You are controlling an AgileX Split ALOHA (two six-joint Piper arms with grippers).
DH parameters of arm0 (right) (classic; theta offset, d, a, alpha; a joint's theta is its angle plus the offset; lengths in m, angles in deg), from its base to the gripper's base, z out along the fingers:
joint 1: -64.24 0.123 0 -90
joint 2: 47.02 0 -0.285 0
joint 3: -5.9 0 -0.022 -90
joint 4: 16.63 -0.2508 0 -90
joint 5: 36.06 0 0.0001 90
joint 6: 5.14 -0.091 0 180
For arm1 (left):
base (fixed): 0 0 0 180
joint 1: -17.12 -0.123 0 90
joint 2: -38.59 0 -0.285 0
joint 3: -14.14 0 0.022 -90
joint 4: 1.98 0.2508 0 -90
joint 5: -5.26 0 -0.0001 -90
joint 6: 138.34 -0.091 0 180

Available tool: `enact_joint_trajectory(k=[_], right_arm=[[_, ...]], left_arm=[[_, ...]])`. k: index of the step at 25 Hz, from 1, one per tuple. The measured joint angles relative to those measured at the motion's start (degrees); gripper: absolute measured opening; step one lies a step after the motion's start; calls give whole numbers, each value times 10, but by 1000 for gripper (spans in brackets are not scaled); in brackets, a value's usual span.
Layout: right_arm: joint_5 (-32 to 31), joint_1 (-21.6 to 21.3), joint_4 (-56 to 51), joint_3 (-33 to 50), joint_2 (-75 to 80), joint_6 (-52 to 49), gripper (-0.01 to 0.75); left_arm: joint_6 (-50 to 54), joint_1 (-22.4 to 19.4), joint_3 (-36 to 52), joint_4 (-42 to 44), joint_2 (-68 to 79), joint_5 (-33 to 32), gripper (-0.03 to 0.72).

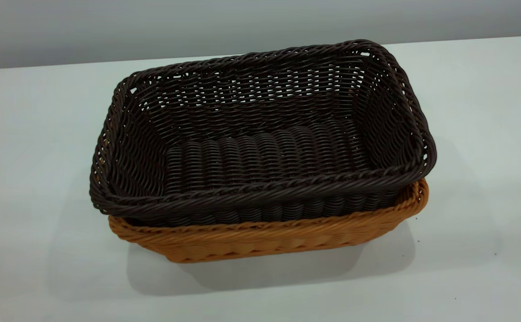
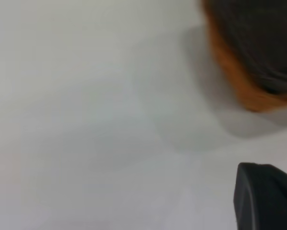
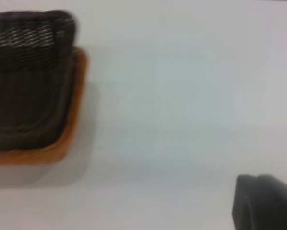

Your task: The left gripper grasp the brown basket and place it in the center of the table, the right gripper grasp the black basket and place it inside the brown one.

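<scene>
The table (image 1: 475, 134) is a plain white, slightly glossy surface; a grey wall runs behind its far edge at 12 o'clock in the exterior view.

The brown basket (image 1: 260, 239) stands on the table near the centre of the exterior view. Its braided rim and its near long wall show below the dark basket; its right end shows at 4 o'clock of the stack. The black basket (image 1: 260, 147) sits nested inside the brown basket, upright. Its rim stands above the brown rim and overhangs it at the left end. The long axes of the two baskets run nearly parallel, with the right end turned slightly toward 1 o'clock. The black basket holds nothing; its woven floor and open-weave walls are fully exposed. A soft shadow lies on the table at 6 o'clock of the stack.

Neither arm appears in the exterior view.

In the left wrist view, a corner of the stack appears, blurred: brown basket (image 2: 239, 81) below, black basket (image 2: 263, 38) within it. One black part of the left gripper (image 2: 266, 196) shows at the picture's edge, well apart from the baskets and over bare table (image 2: 86, 120). Its jaws are together.

In the right wrist view, one end of the stack appears: brown basket (image 3: 71, 124) rim around the black basket (image 3: 28, 72). One black part of the right gripper (image 3: 263, 203) shows, well apart from the baskets, over bare table (image 3: 191, 96). Its jaws are together.
</scene>
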Motion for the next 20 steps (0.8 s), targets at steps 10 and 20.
enact_joint_trajectory(k=[10,20], right_arm=[[-1,-52,1,-1,-62,1,5],[-2,-53,-1,-1,-61,1,5]], left_arm=[[0,-165,0,-1,-40,0,-1],[0,-163,0,0,-82,-1,-1]])
